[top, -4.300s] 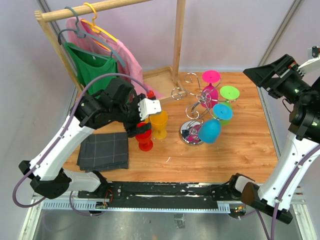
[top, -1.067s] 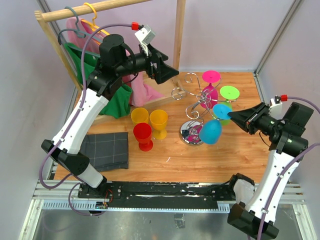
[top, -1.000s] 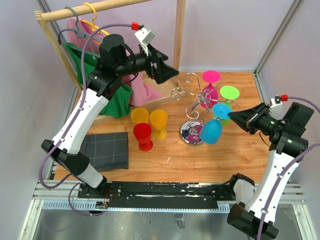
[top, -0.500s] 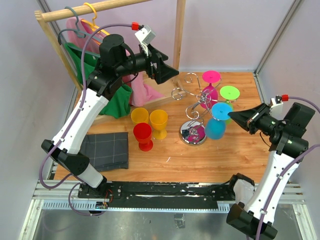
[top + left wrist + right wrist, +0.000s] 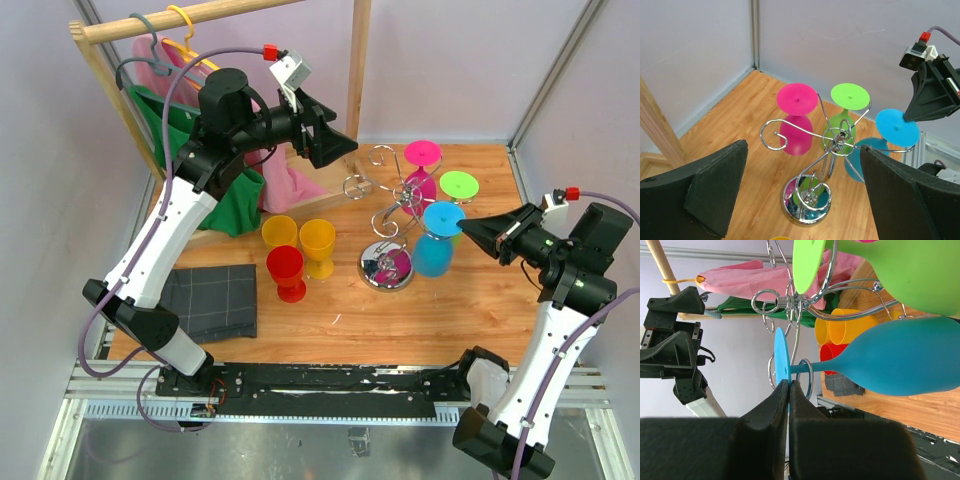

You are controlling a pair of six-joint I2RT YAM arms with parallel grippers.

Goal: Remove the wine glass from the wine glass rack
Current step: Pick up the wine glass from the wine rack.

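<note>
Table (image 5: 480, 300): wooden top, carrying everything you see listed below.
Clothes rack (image 5: 358, 70): wooden, at the far left, with pink and green garments on hangers.
Folded cloth (image 5: 212, 300): grey, flat near your left arm's base.
Wine glass rack (image 5: 388, 270): chrome, mid-table, with three glasses hanging bowl-down.
Blue wine glass (image 5: 433, 255): on the hook nearest your right arm, hanging straight, foot uppermost.
Pink glass (image 5: 421, 155) and green glass (image 5: 459, 186): on the far hooks.
Three cups: yellow (image 5: 279, 231), orange (image 5: 318, 240) and red (image 5: 287, 268), clustered left of the rack.
Left gripper (image 5: 338, 146): raised beyond the cups and facing the rack, fingers spread wide, holding nothing.
Right gripper (image 5: 788, 385): fingers pinched to a sliver on the rim of the blue glass's foot.
</note>
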